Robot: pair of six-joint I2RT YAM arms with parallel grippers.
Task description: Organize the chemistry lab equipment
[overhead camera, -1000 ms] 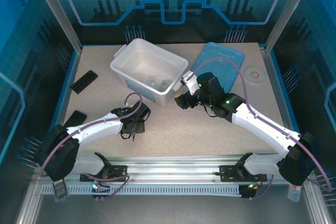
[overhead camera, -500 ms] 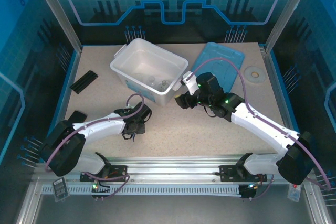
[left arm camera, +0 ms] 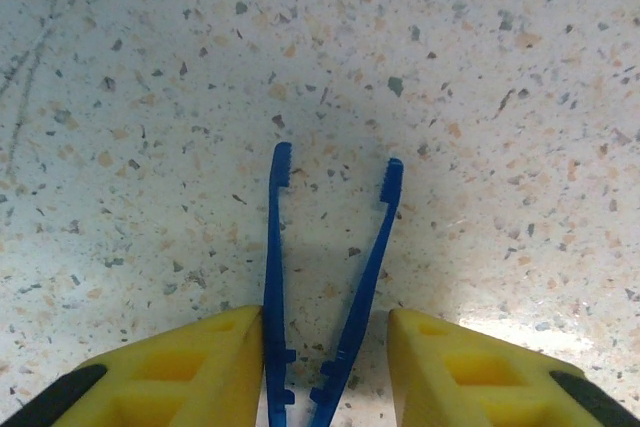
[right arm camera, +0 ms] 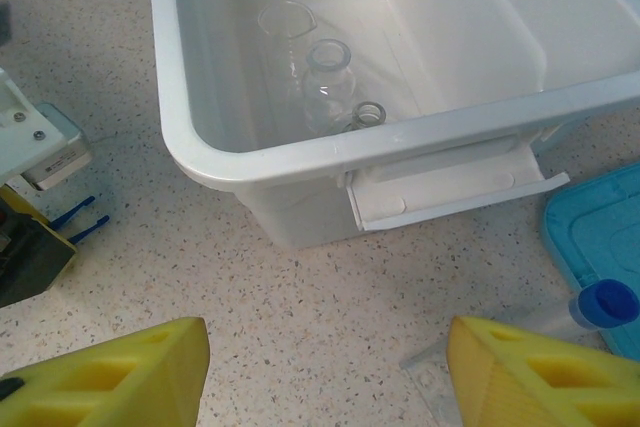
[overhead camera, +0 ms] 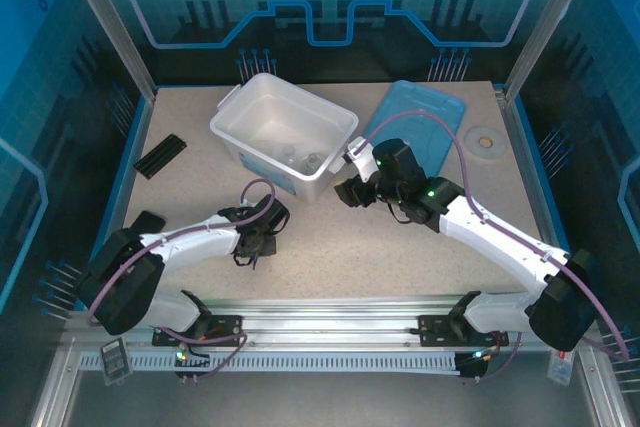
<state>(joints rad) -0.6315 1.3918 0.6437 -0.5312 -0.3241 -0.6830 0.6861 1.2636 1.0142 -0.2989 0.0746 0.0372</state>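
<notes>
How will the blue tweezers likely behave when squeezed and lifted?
The tweezers look thin and plastic, so probably light and springy: their two arms stand apart and would likely flex together under the left gripper. Lying on the table, they seem unlikely to roll, but the narrow arms might slip or twist between the yellow fingers.

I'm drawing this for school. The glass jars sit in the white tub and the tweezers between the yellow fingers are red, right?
Not red: the tweezers are blue, as the left wrist view shows. The glass jars do sit in the white tub.
</notes>
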